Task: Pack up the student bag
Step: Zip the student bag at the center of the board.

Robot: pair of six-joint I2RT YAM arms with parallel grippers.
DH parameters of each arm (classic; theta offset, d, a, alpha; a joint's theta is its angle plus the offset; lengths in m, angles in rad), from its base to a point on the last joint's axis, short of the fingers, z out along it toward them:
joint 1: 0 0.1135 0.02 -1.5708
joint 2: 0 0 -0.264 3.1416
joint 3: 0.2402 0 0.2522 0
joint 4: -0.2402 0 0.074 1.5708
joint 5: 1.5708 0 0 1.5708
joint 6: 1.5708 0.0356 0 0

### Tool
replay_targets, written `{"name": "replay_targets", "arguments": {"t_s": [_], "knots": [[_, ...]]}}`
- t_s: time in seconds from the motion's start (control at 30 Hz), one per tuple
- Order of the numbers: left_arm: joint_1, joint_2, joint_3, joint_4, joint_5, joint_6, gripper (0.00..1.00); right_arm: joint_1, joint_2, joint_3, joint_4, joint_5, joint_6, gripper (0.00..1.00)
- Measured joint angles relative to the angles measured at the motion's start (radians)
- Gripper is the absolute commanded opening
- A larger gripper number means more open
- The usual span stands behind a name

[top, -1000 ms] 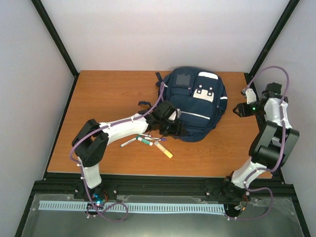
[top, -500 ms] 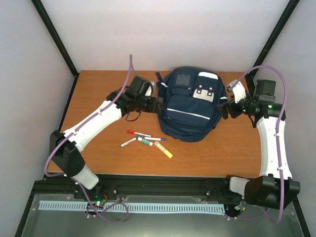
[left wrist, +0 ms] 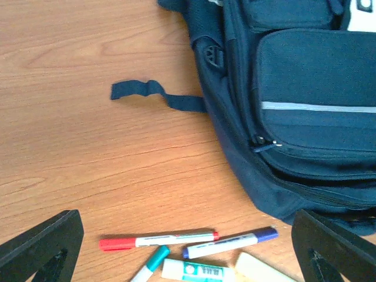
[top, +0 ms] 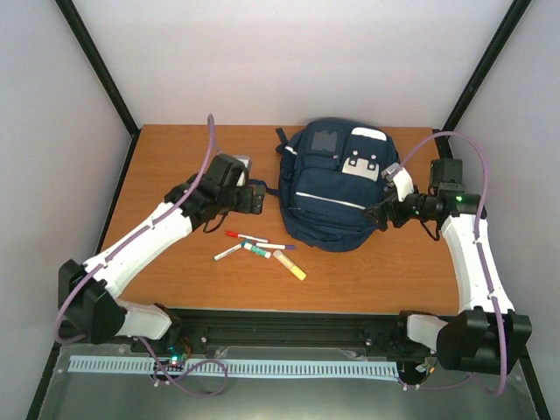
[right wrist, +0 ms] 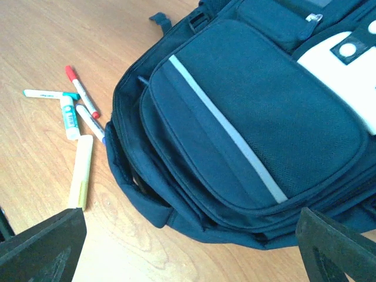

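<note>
The student bag [top: 337, 188], navy with white stripes and patches, lies flat at the back middle of the table. My left gripper [top: 260, 197] hovers open just left of it, with nothing between its fingers. In the left wrist view the bag [left wrist: 305, 88] fills the upper right, and the open gripper [left wrist: 188, 258] frames several pens below it. My right gripper [top: 374, 215] is open at the bag's right lower edge. In the right wrist view the bag [right wrist: 247, 117] lies just ahead of the empty gripper [right wrist: 188, 258].
In front of the bag lie a red marker [top: 245, 235], a white marker [top: 227, 252], a teal-labelled tube [top: 257, 250], a blue-capped marker [left wrist: 229, 244] and a yellow highlighter [top: 290, 264]. A loose dark strap [left wrist: 153, 94] trails left of the bag.
The left arm swung from the bag's front to its left side, then drew back slightly. The right arm moved in from the far right to the bag's right edge. Both grippers opened wide.
</note>
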Motion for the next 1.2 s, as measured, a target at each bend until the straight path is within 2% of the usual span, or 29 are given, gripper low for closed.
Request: {"name": "replay_targets", "arguments": {"t_s": [0.2, 0.33, 0.43, 0.53, 0.7, 0.97, 1.1, 1.2], "knots": [[0.008, -0.09, -0.181, 0.113, -0.162, 0.01, 1.0, 0.0, 0.024, -0.021, -0.019, -0.063, -0.043, 1.0], [0.019, -0.024, -0.189, 0.153, -0.281, 0.026, 1.0, 0.0, 0.087, -0.008, -0.098, -0.138, -0.124, 1.0], [0.027, 0.041, -0.189, 0.163, -0.303, 0.058, 1.0, 0.0, 0.166, 0.058, -0.172, -0.158, -0.177, 1.0], [0.028, 0.042, -0.206, 0.206, -0.294, 0.104, 1.0, 0.0, 0.183, 0.098, -0.151, -0.121, -0.14, 1.0], [0.028, -0.093, -0.255, 0.288, -0.317, 0.15, 1.0, 0.0, 0.137, 0.138, -0.046, -0.06, -0.045, 1.0], [0.028, -0.24, -0.256, 0.343, -0.379, 0.132, 1.0, 0.001, 0.16, 0.19, -0.017, -0.041, -0.023, 1.0], [0.028, -0.259, -0.256, 0.336, -0.44, 0.083, 1.0, 0.005, 0.12, 0.179, 0.016, 0.065, 0.006, 1.0], [0.029, -0.25, -0.249, 0.298, -0.5, 0.068, 1.0, 0.005, 0.075, 0.179, 0.063, 0.219, 0.024, 1.0]]}}
